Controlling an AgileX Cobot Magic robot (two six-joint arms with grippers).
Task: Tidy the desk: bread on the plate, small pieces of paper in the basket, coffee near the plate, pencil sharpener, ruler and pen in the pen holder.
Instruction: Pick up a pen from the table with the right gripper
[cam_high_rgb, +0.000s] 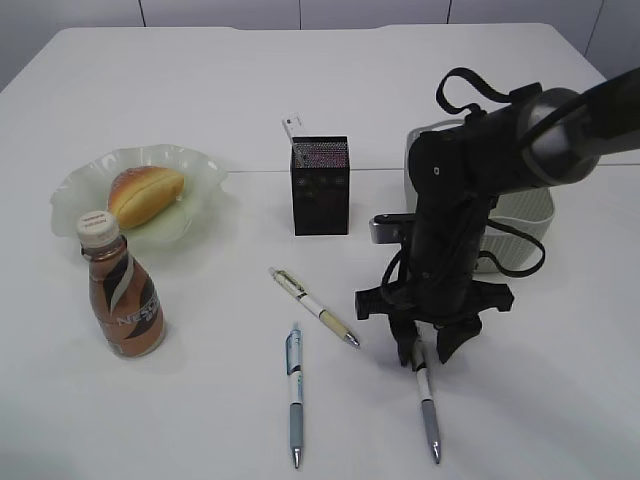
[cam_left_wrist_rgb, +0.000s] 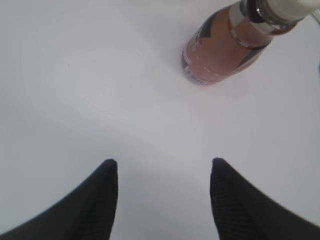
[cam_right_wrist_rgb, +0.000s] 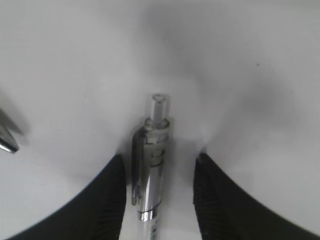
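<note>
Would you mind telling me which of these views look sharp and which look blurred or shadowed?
Exterior view: evenly lit, sharp on the coffee bottle and pen holder. Left wrist view: the bottle is slightly soft and the white desk washed out. Right wrist view: the pen is close and blurry, with grey shadow around the jaws.

Part of the word "NESCAFE" can be read on the label of the brown coffee (cam_high_rgb: 124, 308) bottle. No other words can be read.

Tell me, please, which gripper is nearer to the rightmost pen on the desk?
The right gripper: it straddles that pen, jaws open on either side of the barrel. The left gripper hovers over bare desk near the coffee.
</note>
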